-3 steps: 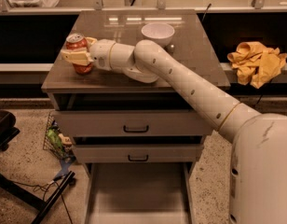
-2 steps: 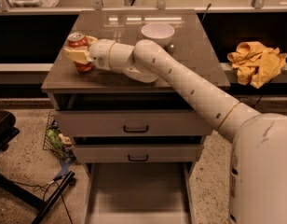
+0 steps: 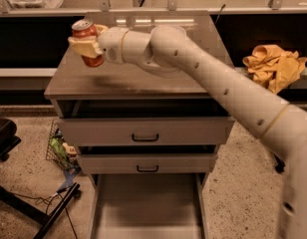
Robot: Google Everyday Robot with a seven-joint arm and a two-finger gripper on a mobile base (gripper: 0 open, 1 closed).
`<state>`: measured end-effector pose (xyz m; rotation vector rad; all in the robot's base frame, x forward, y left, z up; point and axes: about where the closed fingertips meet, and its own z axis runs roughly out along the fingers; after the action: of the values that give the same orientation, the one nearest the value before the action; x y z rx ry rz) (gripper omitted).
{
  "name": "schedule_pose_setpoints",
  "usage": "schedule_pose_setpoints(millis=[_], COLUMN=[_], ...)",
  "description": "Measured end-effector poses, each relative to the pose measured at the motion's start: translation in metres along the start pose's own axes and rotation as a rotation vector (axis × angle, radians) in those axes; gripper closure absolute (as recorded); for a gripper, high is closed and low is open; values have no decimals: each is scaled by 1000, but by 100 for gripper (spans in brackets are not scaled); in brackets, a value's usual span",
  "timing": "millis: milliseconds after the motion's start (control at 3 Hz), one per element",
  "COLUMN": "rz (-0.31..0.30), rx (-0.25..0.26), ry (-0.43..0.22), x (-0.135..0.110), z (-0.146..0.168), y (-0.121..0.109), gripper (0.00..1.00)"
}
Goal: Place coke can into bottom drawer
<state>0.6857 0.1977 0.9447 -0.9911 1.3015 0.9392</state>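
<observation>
The coke can [image 3: 84, 31] is red with a silver top. My gripper [image 3: 86, 46] is shut on the coke can and holds it upright above the left part of the cabinet top [image 3: 133, 78]. My white arm reaches to it from the right. The bottom drawer [image 3: 146, 208] is pulled open at the base of the cabinet, a shallow grey tray with nothing visible in it. The white bowl is hidden behind my arm.
Two wider drawers with black handles [image 3: 145, 138] sit above the bottom one. A yellow cloth [image 3: 274, 63] lies on the shelf at right. A wire basket of items [image 3: 61, 151] stands on the floor at left, next to a black chair base [image 3: 24, 208].
The can has come up off the cabinet top in my gripper's hold. It is now higher and a little further back than a second ago.
</observation>
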Motion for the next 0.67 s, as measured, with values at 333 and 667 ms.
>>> schedule_pose_setpoints(millis=[333, 667], rz=[-15, -24], rx=[87, 105], ry=[50, 67], x=[-26, -10], z=[-68, -106], y=[38, 75], gripper=[100, 100])
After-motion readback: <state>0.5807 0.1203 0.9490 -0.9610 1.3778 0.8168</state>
